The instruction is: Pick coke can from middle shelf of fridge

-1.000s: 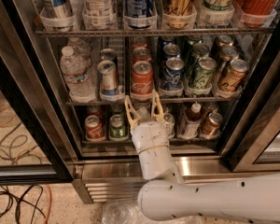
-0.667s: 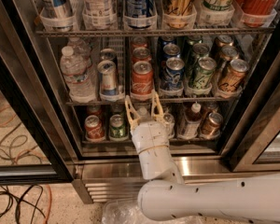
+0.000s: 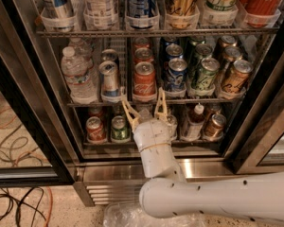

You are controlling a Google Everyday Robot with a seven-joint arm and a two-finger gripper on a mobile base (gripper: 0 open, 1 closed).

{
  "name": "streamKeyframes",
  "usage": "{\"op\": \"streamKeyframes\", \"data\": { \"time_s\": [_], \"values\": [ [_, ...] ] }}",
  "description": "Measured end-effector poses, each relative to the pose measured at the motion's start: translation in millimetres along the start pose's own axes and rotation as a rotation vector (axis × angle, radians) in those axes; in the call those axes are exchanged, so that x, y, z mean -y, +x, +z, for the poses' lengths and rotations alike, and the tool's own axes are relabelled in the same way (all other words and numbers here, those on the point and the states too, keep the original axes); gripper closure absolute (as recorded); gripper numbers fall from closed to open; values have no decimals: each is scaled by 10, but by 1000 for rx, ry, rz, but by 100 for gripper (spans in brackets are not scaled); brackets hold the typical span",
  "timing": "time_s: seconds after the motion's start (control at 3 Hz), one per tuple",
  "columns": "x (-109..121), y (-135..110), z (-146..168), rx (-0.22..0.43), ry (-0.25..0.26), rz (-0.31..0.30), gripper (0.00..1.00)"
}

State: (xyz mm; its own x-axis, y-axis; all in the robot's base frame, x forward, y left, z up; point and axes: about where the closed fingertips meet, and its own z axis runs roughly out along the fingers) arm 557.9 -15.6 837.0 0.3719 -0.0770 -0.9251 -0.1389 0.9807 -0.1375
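Red cylindrical coke can [image 3: 145, 82] above gripper [image 3: 142, 98]

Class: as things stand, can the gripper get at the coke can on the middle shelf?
Probably yes: the open gripper sits just below the coke can, which stands at the front of the middle shelf, nothing between them.

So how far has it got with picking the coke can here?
Done: the fridge door stands open and the gripper is lined up just below the coke can at the front of the middle shelf. In hand: the approach, fingers spread, nothing gripped. Left: closing on the can and drawing it out.
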Motion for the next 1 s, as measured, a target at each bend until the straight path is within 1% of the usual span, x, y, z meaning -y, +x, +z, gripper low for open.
{"op": "streamKeyframes", "data": {
  "time_s": [0.33, 1.0],
  "values": [
    [18, 16, 131, 1, -4, -2, 30],
    [15, 122, 404, -9, -9, -1, 30]
  ]
}}
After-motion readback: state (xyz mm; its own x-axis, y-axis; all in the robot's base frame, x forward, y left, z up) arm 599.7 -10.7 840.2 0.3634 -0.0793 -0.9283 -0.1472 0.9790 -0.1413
